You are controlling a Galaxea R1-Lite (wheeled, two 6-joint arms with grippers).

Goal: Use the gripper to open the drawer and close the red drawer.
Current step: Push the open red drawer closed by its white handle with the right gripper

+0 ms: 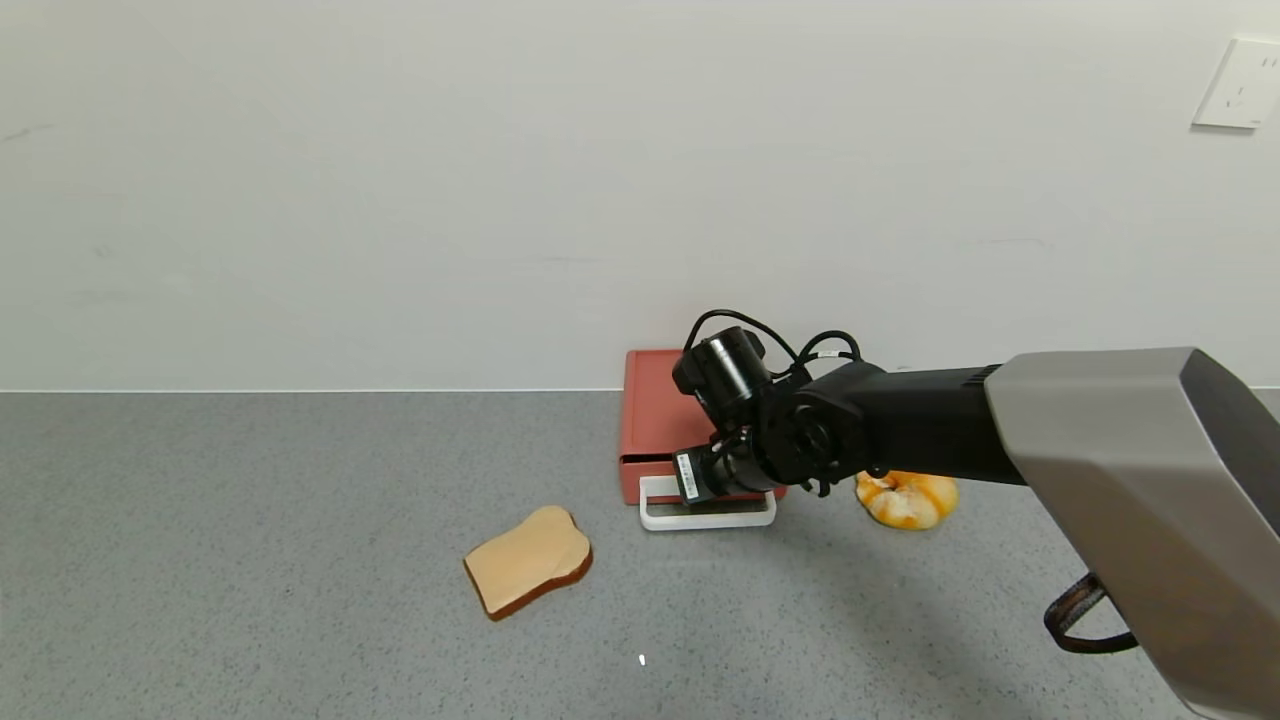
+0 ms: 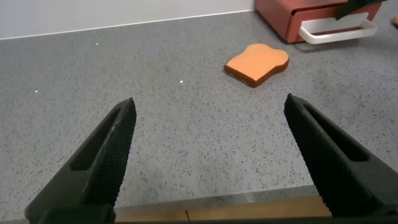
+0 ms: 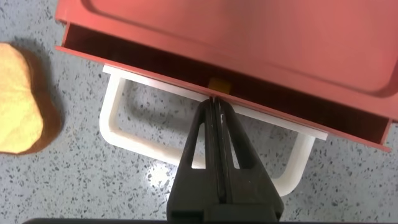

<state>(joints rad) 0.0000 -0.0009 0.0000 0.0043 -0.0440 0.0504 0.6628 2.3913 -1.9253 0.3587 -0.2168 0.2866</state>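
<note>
The brick-red drawer [image 1: 650, 400] stands against the back wall, its white loop handle [image 1: 707, 520] towards me. In the right wrist view the drawer [image 3: 249, 37] shows a dark gap under its lid, so the tray is slid out a little. My right gripper [image 1: 700, 480] is shut with nothing between its fingers. Its tips [image 3: 214, 99] reach across the handle loop [image 3: 115, 118] to the tray's front edge. My left gripper [image 2: 208, 102] is open and empty, raised over the table's near edge, far from the drawer [image 2: 280, 15].
A bread slice [image 1: 527, 560] lies on the grey table left of the handle. An orange pastry [image 1: 907, 498] lies right of the drawer, partly behind my right arm. A small yellow item [image 3: 217, 84] shows inside the drawer gap. A wall socket [image 1: 1240, 85] is at the upper right.
</note>
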